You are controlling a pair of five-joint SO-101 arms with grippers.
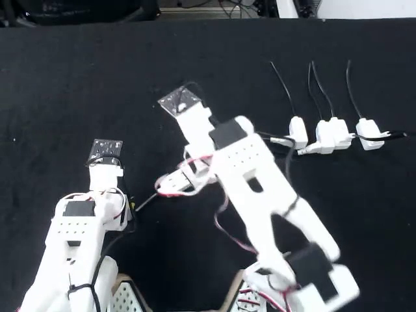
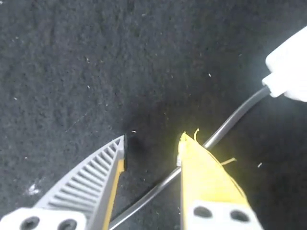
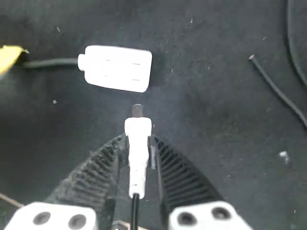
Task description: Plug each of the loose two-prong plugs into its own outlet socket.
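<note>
Pinches plug [image 3: 138,128] in right gripper [image 3: 138,139] near white socket [image 3: 117,68]; holds left gripper [image 2: 151,143] spread above black cord [image 2: 230,124].

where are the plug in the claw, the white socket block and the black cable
plug [image 3: 138,143]: right wrist view, on its white body
socket block [image 3: 117,68]: right wrist view, middle of its top face
black cable [image 2: 230,123]: left wrist view, on its bare stretch
</note>
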